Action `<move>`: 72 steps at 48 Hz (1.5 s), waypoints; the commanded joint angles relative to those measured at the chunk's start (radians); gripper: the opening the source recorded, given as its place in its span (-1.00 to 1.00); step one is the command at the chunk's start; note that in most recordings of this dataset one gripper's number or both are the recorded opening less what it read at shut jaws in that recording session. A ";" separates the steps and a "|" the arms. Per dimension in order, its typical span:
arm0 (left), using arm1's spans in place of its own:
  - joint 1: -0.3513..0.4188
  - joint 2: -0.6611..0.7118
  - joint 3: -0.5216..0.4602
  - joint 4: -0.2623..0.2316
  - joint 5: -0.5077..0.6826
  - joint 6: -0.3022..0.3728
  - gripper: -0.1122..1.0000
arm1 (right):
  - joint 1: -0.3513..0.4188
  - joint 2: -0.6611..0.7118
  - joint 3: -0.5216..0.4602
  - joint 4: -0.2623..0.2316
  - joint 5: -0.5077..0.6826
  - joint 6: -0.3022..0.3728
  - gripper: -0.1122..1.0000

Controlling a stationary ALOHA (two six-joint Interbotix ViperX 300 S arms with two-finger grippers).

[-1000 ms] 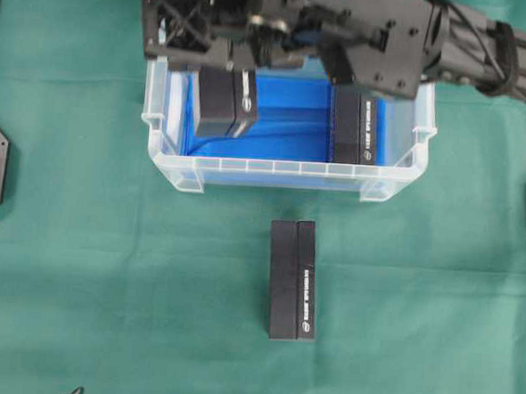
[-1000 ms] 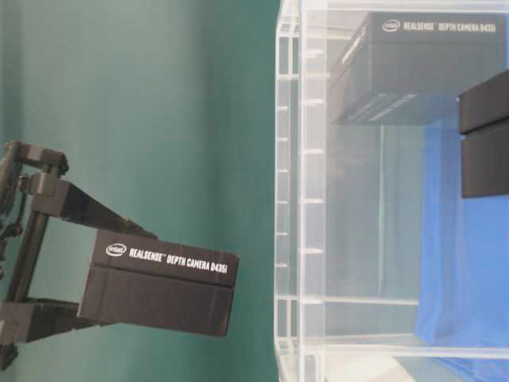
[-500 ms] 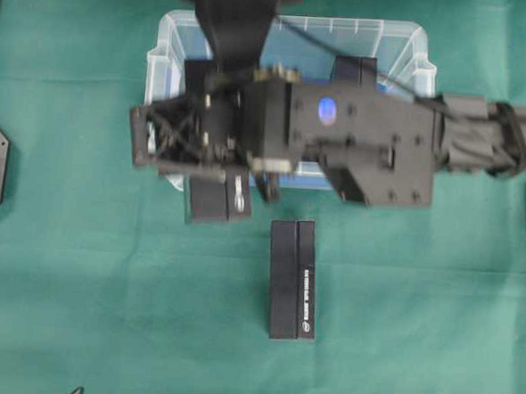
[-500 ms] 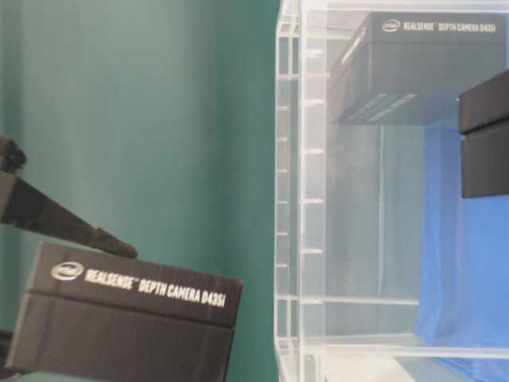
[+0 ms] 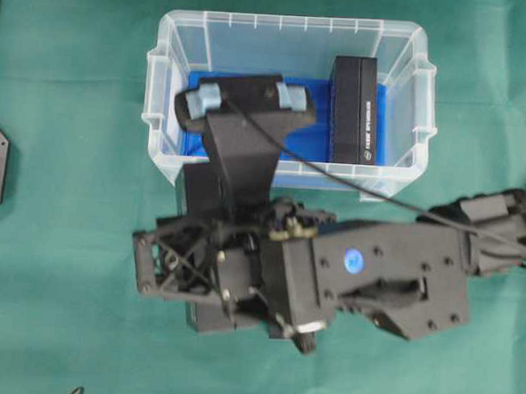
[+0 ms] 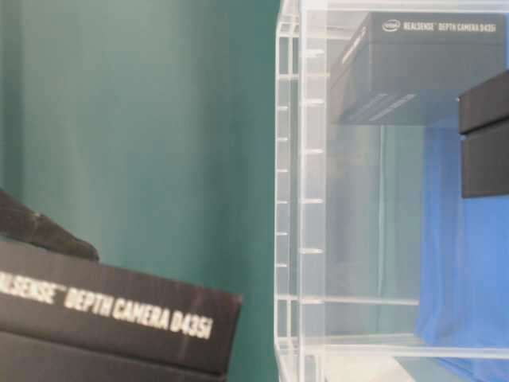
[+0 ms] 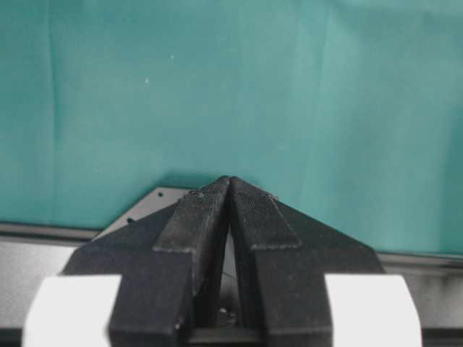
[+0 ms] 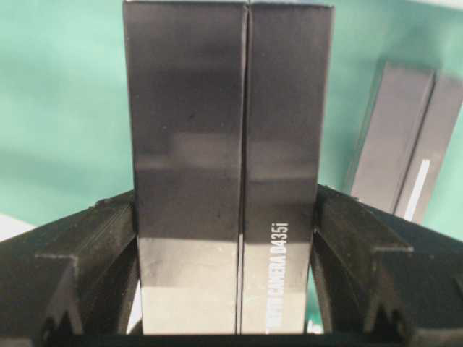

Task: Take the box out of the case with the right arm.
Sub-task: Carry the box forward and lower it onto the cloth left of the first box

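**Clearing the case: box out, not yet set down**

I see the box (image 8: 228,166) clamped in my right jaws (image 8: 226,253), outside the case (image 5: 160,128), over the tabletop (image 5: 55,238). Release remains. Left jaws (image 7: 230,217) together, idle.

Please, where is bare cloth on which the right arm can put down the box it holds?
Bare cloth lies left of the case and of the right gripper, which holds the box. Under the arm it is crowded: another box lies there.
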 commanded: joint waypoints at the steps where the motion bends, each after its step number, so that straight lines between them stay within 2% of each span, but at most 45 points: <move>1: 0.000 0.003 -0.025 0.003 -0.003 0.000 -0.80 | -0.002 -0.054 -0.032 -0.006 -0.003 0.002 0.41; 25: 0.000 0.005 -0.026 0.003 -0.003 0.000 -0.80 | -0.008 -0.029 -0.032 0.000 0.000 0.002 0.41; 52: 0.000 0.005 -0.025 0.003 -0.005 0.000 -0.80 | -0.018 0.074 0.015 0.057 -0.008 0.008 0.41; 59: 0.000 0.005 -0.025 0.003 -0.006 0.000 -0.80 | -0.020 0.098 0.057 0.078 -0.038 0.012 0.41; 72: -0.002 0.005 -0.025 0.003 -0.008 0.000 -0.80 | -0.028 0.124 0.175 0.104 -0.192 0.041 0.41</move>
